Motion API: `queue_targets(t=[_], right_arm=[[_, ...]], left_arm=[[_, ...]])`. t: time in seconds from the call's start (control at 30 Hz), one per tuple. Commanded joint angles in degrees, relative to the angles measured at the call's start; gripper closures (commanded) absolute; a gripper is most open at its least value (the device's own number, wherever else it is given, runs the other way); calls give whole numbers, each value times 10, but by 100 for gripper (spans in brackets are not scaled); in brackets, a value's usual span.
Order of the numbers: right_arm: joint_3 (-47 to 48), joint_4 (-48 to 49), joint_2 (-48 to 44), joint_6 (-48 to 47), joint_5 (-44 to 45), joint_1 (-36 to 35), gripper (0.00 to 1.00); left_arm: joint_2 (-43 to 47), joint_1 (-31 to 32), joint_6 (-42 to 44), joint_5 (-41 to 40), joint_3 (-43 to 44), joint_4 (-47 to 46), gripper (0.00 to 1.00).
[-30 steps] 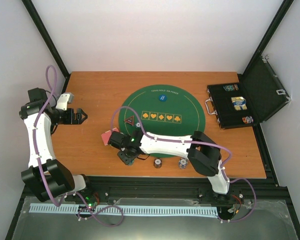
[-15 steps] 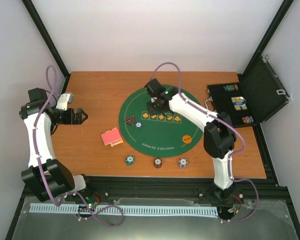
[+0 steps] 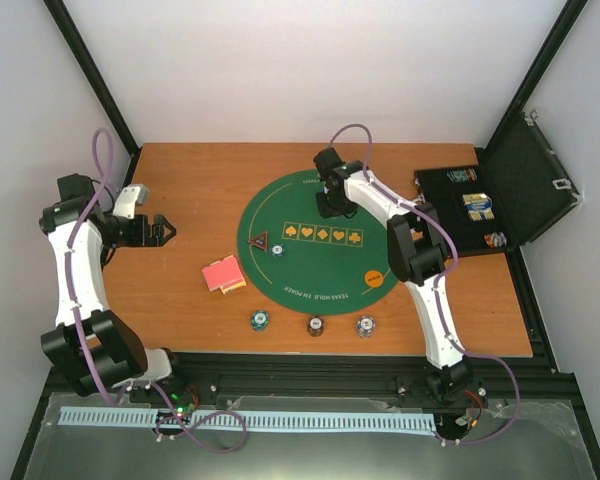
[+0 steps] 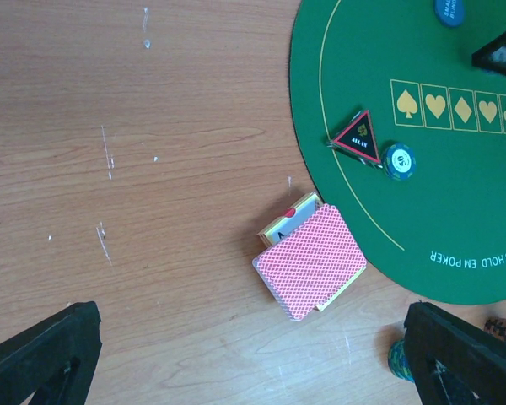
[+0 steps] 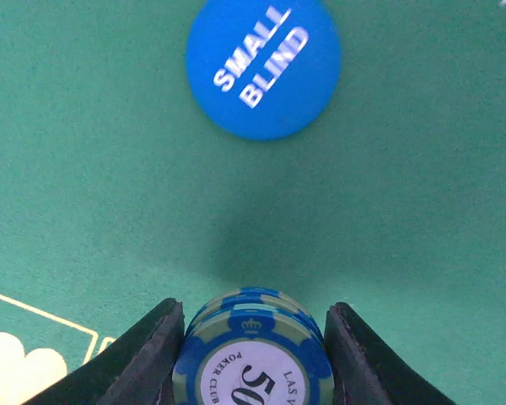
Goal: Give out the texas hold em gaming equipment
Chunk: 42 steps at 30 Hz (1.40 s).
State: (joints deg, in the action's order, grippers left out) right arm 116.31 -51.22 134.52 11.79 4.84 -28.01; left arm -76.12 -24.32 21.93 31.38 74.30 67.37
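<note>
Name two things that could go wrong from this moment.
1. The right gripper pinches the blue poker chips by their rims only; the stack could slip or scatter when released.
2. The chips are close to the blue Small Blind button, so they might land on it or nudge it.

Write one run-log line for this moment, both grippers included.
left gripper: open, empty, over table | right gripper: shut on blue poker chips, over green mat | nearby: small blind button
</note>
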Motion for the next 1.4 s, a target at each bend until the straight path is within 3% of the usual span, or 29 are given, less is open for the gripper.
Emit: queue_targets(t=[0.0,0.2,0.6,0.93,1.1,1.2,1.37], right_arm=[[19,-7,18,-11,-24,-5,74],[44,1,41,0,-49,-5,74],[209,-51,143,-1,-59,-1,72],[204,-48,148,5,-76,0,72],[205,-48,157,2,-68,1,59],[206,-47,160,6,-70,1,41],[208,-50,152,7,-77,4,30]], left_arm=[[-4,2,5,17,26,4,0],[-2,1,10,25,32,9,0],[-9,1,19,15,41,10,0],[-7,2,32,3,39,6,0],[-8,1,29,7,43,5,0],[-10,1,28,6,47,5,0],[-13,1,28,6,47,5,0]])
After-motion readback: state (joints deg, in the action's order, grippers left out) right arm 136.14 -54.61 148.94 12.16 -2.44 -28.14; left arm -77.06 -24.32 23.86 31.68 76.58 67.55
